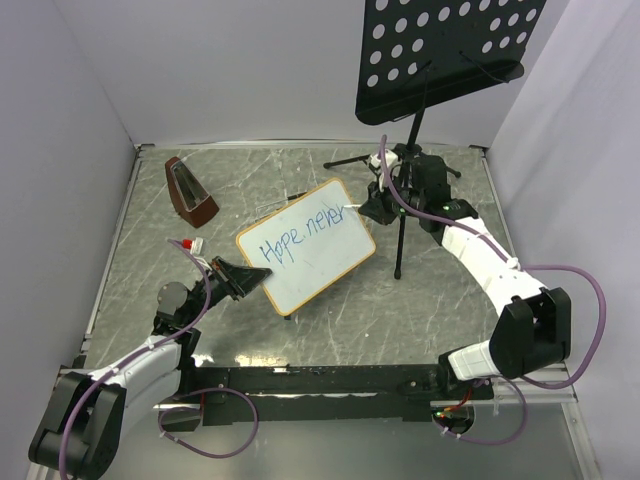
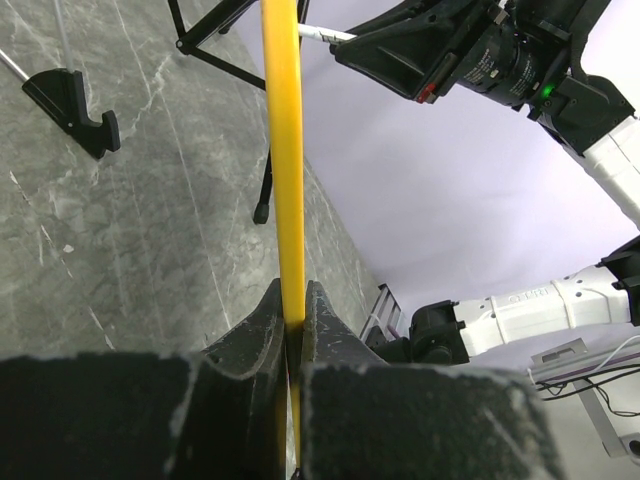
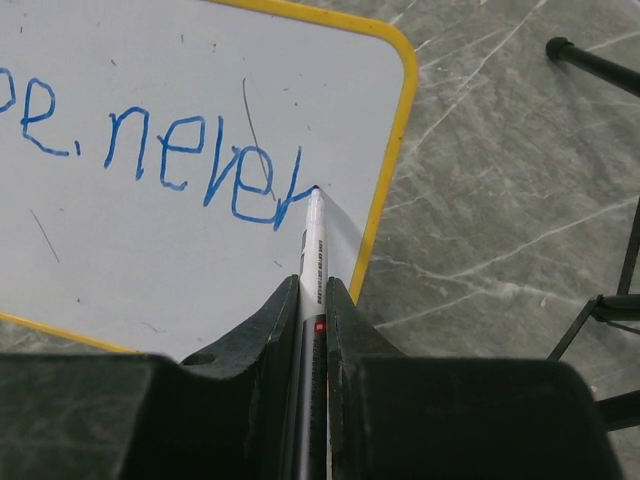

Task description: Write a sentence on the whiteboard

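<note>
The tilted whiteboard (image 1: 306, 245) fills the middle of the table (image 1: 420, 320), with the left gripper (image 1: 262, 280) clamped on its near-left edge. Just right rises the music stand (image 1: 399, 250) with its legs splayed. The right gripper (image 1: 366, 208), pinching a marker (image 3: 314, 240), sits between. A brown metronome (image 1: 190, 188) blocks the far left. Bare table lies open near of the board and rightward.

Our right pincer (image 3: 313, 290) clamps a white marker (image 3: 312, 235), tip touching the whiteboard (image 3: 200, 280) where the blue sentence (image 3: 200, 170) ends at "never".
</note>
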You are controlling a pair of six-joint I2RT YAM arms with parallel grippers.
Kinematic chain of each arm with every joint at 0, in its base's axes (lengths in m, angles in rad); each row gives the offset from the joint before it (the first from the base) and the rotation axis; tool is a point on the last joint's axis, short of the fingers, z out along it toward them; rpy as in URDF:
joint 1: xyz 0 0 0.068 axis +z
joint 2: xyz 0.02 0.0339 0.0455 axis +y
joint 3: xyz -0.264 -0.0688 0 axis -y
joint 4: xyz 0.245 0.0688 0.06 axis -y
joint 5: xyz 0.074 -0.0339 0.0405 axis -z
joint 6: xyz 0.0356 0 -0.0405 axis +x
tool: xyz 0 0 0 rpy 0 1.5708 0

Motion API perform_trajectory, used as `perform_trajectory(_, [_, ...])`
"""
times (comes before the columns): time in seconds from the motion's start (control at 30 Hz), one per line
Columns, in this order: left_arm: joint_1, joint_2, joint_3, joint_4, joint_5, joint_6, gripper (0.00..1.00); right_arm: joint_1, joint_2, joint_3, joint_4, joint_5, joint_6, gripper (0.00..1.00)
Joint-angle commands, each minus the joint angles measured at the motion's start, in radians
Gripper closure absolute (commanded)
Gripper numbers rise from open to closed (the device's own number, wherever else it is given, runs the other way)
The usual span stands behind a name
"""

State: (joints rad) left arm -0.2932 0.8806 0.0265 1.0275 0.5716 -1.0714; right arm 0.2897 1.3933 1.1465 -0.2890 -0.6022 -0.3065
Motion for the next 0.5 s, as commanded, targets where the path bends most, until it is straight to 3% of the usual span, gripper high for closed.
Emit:
perform_trajectory(0.0, [0.0, -0.032, -0.023, 0.192, 0.033, -0.027, 0.99, -0.012, 0.01, 0.048, 0.044, 0.028, 0.014, 1.0])
perform_trajectory(0.2, [0.003, -0.04, -0.023, 0.175, 0.025, -0.024, 0.99, -0.018, -0.007, 0.033, 0.044, 0.007, 0.021, 1.0])
perform_trajectory(0.47, [0.006, -0.052, -0.048, 0.155, 0.014, -0.022, 0.99, -0.023, -0.197, -0.014, 0.051, -0.161, 0.081, 1.0])
